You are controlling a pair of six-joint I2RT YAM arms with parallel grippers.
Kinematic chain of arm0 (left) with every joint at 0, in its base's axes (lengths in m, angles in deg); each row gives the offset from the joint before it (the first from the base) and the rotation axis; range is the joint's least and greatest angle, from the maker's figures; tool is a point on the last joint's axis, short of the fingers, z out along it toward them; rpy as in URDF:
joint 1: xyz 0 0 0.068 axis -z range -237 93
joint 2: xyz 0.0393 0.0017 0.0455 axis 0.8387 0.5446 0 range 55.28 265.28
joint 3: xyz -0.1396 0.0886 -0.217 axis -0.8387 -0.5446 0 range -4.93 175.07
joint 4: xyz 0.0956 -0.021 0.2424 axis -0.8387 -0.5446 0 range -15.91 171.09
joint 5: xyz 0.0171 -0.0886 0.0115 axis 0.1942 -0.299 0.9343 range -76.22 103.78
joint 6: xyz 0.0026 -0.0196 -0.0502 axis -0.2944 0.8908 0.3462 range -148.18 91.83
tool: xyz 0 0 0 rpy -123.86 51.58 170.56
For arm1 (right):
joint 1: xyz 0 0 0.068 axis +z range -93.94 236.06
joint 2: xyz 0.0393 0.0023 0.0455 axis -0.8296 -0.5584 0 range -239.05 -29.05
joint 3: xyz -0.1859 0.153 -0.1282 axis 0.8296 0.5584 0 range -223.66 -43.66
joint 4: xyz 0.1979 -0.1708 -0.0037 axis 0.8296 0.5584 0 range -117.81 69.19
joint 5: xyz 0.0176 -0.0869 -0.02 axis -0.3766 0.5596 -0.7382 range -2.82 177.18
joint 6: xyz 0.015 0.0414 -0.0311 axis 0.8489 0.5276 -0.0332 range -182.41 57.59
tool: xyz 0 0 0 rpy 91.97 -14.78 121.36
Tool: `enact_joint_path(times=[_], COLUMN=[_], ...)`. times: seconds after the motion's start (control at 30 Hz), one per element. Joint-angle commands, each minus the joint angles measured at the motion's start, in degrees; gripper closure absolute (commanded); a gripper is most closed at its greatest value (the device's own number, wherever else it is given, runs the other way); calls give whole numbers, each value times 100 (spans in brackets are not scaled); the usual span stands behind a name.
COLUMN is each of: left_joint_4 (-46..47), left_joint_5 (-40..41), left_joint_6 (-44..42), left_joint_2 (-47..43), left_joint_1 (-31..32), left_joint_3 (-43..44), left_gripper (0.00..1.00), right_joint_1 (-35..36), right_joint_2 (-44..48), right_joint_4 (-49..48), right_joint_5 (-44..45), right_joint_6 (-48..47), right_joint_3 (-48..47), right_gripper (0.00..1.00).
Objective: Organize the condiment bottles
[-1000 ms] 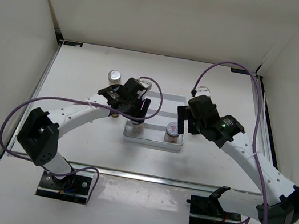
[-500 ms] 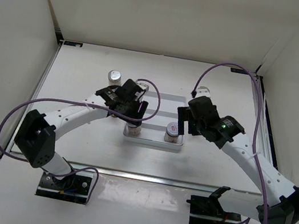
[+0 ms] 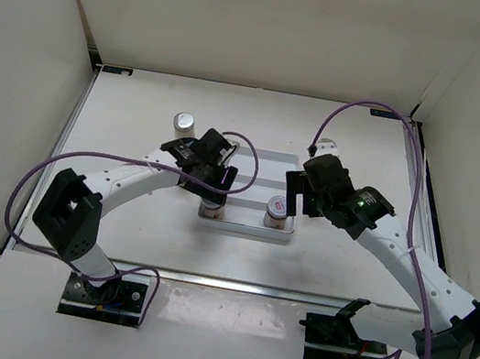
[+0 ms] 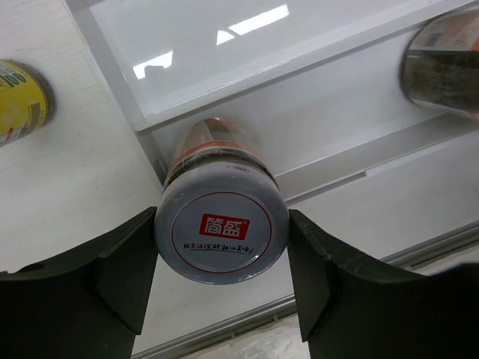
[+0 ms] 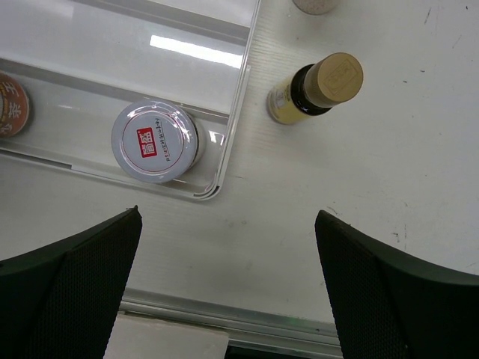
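Note:
My left gripper [image 4: 221,262] is open around a squat jar with a red-marked silver lid [image 4: 221,233], which stands upright at the near left corner of the clear tray [image 4: 224,37]. A second squat jar [image 5: 156,142] stands in the tray's near right corner and also shows in the top view [image 3: 278,209]. My right gripper [image 5: 228,284] is open and empty above the bare table just beside that corner. A slim yellow-brown bottle [image 5: 314,90] stands on the table right of the tray. A tall white silver-capped bottle [image 3: 184,121] stands left of the tray.
Another yellow bottle [image 4: 22,101] stands on the table left of the tray. A further bottle cap [image 5: 314,4] shows at the top edge of the right wrist view. White walls enclose the table; a metal rail [image 3: 231,283] runs along its near edge.
My left arm has shifted slightly toward the tray's near left corner where the jar stands. The right arm has barely moved.

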Motion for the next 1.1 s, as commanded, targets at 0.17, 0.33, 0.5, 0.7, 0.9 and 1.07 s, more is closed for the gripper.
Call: enact_joint_path(times=[0.17, 0.33, 0.5, 0.7, 0.9, 1.07], left_joint_4=[-80, -273, -423, -423, -213, 481], left_joint_5=[-319, -241, 426, 1894, 2967, 2968], left_joint_6=[-177, -178, -511, -757, -846, -740], left_joint_2=[151, -260, -972, -2203, -3091, -4223], left_joint_1=[-172, -172, -172, -611, -1558, -1807], left_joint_3=[576, 989, 1491, 1115, -368, -1514], left_gripper=[0, 0, 0, 0, 0, 0], right_joint_1=[-74, -452, -1180, -1384, -1674, -1859], right_joint_2=[88, 36, -17, -298, -650, -939], right_joint_4=[-34, -34, -86, -244, -244, -244], right_joint_5=[285, 286, -3, -233, -575, -462], right_joint_6=[-96, -368, -737, -440, -326, -386], right_joint_3=[-253, -569, -684, -737, -860, -913], right_gripper=[0, 0, 0, 0, 0, 0])
